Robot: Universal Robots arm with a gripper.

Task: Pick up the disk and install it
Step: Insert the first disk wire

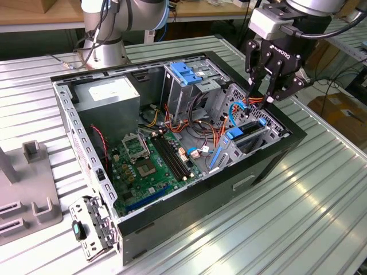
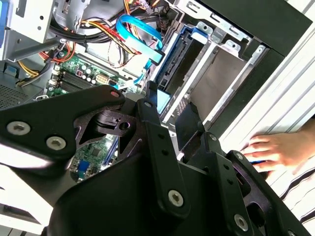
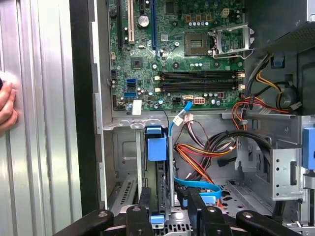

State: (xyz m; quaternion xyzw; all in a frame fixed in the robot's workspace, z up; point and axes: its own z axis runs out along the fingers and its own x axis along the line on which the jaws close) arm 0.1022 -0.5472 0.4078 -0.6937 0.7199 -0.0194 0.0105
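The ribbed metal desk carries an open black computer case lying on its side. My arm's base stands on the desk behind it. Inside the case, the grey power-supply box sits at the far end towards the exterior view's left, and the green motherboard lies flat on the case floor below it. A metal drive cage with a blue latch on top stands beside the board.

The disk stands on edge in the drive bay at the case corner on the exterior view's right, its blue rails showing at both ends. In the first wrist view its dark edge runs down the slot under a blue tab, and in the second wrist view it sits against the bay's metal wall.

My tool hovers just above that bay, fingers spread apart and gripping nothing, one finger to each side of the disk's edge. A blue flat cable loops close beside the fingers.

A person's hand rests on the desk just outside the case wall
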